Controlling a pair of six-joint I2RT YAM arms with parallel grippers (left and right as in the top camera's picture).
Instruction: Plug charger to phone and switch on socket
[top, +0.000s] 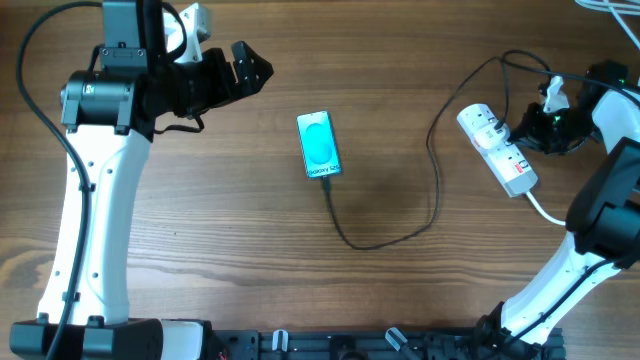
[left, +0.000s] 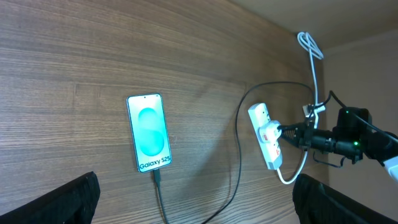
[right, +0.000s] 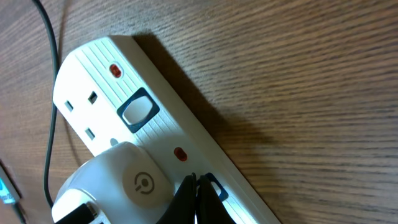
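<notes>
Wood table (top: 200, 230) with everything on it. The white socket (top: 500, 150) lies angled at the far right, with a thick white cord (top: 545, 212) trailing off its near end. The phone (top: 319, 145) sits flat mid-table, screen up, well apart from the socket. The charger (top: 437, 185) loops from the phone's near end over to its white plug (right: 121, 183), which is seated in the socket. The right claw (right: 195, 190) is pinched narrow, tips at a switch (right: 214, 185) just beside the plug. The left claw (top: 252, 62) hangs spread wide at the far left, holding nothing.

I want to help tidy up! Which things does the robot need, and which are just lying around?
Needed: phone, charger, socket, right claw by a switch.
Also needed: the socket's looped white cord, far corner.
Lying about: nothing.
</notes>
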